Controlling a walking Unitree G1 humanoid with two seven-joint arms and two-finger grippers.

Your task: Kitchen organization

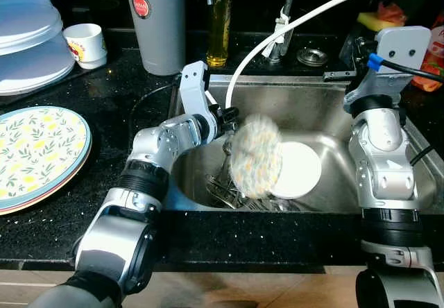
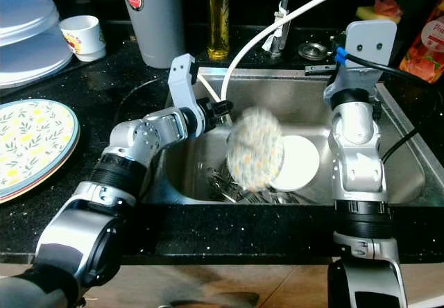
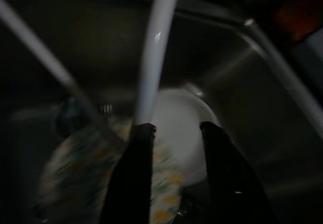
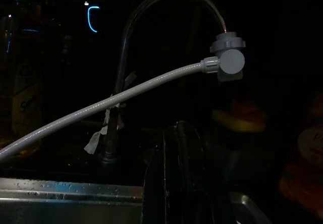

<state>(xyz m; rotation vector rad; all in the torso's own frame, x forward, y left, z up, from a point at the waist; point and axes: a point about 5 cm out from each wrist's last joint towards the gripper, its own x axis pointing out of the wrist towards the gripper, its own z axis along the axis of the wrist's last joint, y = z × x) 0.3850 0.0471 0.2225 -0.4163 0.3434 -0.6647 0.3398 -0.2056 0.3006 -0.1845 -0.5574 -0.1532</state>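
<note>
Left gripper (image 1: 229,124) reaches into the stainless steel sink (image 1: 326,107), its black fingers (image 3: 136,173) parted, clear of a blurred, round yellow-flowered plate (image 1: 255,155).

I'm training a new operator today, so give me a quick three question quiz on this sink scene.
1. True or false: the left hand holds a floral plate over the sink.
2. What lies in the sink behind that plate? A) white plate B) red pot C) sponge
3. Fill in: a stack of floral plates sits on the counter to the robot's ____.

Key: 1 false; 2 A, the white plate; 3 left.
</note>
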